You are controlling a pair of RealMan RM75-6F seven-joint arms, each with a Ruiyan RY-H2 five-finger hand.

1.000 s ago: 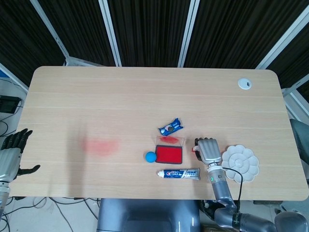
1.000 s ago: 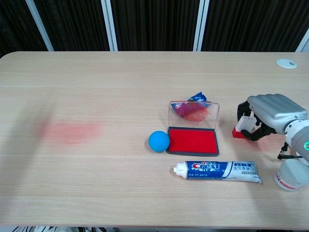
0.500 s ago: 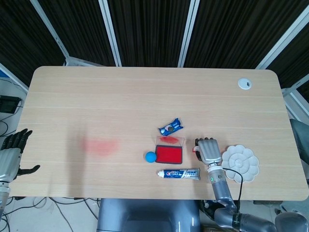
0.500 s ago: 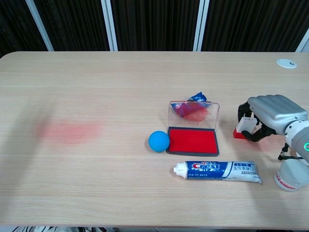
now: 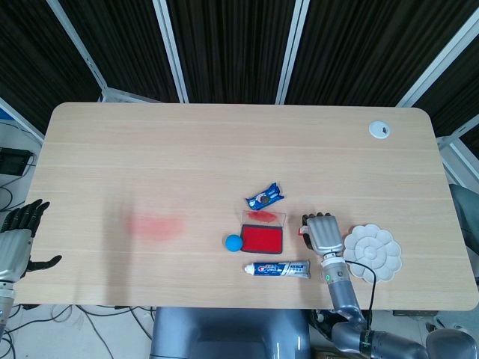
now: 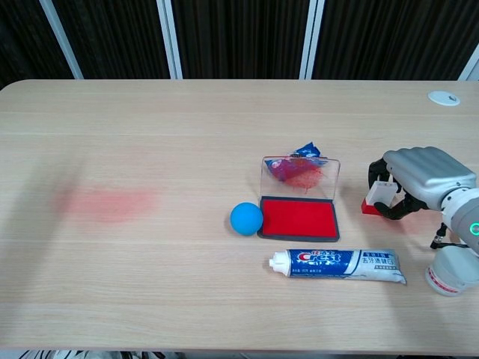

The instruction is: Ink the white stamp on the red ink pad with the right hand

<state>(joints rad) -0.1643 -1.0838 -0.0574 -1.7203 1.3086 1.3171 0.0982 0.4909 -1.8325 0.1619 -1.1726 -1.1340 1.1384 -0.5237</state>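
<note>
Right hand (image 6: 419,179) curled around the white stamp (image 6: 379,193), fingers closed on it, red base low and touching the table (image 6: 187,134) or almost, hard to tell which. Not yet lifted clear, judging from this. Red ink pad (image 6: 298,218) open just to the left of this hand, clear lid standing up behind it, with a bare strip of table between. Grasp apparently done; still to do: lift, carry left over the pad, press down on the red surface.

Blue ball (image 6: 246,218) touching the far side of the pad from the hand. Crest toothpaste tube (image 6: 338,263) lying nearer to the robot than the hand and the pad.

Chest view shows the stamp between the fingers; head view hides it almost fully under the back of the hand (image 5: 323,234). Head view alone shows the left hand (image 5: 16,238), off the table edge, fingers apart, holding nothing, and the whole white flower-shaped palette (image 5: 372,252) right of the working hand.
</note>
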